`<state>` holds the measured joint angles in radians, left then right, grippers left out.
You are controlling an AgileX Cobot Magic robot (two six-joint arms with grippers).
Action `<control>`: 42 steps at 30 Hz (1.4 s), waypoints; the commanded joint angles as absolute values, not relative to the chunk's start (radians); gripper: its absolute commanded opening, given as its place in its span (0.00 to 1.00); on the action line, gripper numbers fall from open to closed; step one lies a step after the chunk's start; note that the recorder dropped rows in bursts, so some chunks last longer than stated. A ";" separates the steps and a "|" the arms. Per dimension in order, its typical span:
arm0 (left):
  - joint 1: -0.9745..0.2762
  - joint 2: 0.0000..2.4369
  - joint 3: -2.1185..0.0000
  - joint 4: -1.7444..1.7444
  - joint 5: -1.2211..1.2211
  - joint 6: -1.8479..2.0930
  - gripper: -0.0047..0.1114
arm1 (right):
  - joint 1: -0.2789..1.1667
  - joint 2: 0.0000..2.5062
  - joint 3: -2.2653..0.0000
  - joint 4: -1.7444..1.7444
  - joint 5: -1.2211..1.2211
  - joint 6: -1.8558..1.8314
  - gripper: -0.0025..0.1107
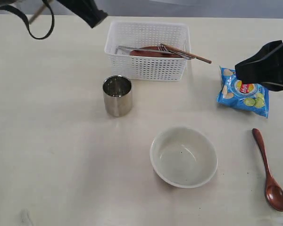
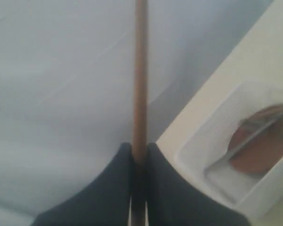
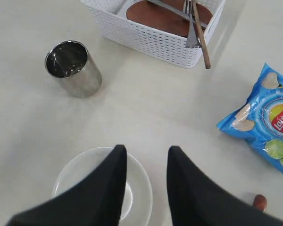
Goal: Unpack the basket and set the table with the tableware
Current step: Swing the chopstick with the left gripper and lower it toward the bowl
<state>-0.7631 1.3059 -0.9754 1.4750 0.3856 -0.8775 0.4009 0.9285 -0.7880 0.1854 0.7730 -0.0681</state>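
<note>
My left gripper (image 2: pixel 139 151) is shut on one wooden chopstick (image 2: pixel 140 80), held high above the table's far left; in the exterior view only the stick's end (image 1: pixel 37 14) shows. The white basket (image 1: pixel 148 66) holds the brown plate (image 1: pixel 148 52), the knife and fork (image 1: pixel 177 50) and the other chopstick (image 1: pixel 188 53). On the table (image 1: pixel 52 141) stand the steel cup (image 1: pixel 117 95) and the off-white bowl (image 1: pixel 184 156). The reddish-brown spoon (image 1: pixel 270 169) lies at the right. My right gripper (image 3: pixel 146 151) is open and empty, hovering above the blue chips bag.
A blue chips bag (image 1: pixel 243 92) lies right of the basket, partly under the right arm (image 1: pixel 269 66). The left arm (image 1: pixel 87 12) and a black cable loop (image 1: pixel 35 30) hang over the far left corner.
</note>
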 commanded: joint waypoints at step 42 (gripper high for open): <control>-0.959 1.645 -0.931 -1.054 0.314 -0.023 0.04 | 0.401 0.924 -0.790 0.181 0.715 -0.049 0.28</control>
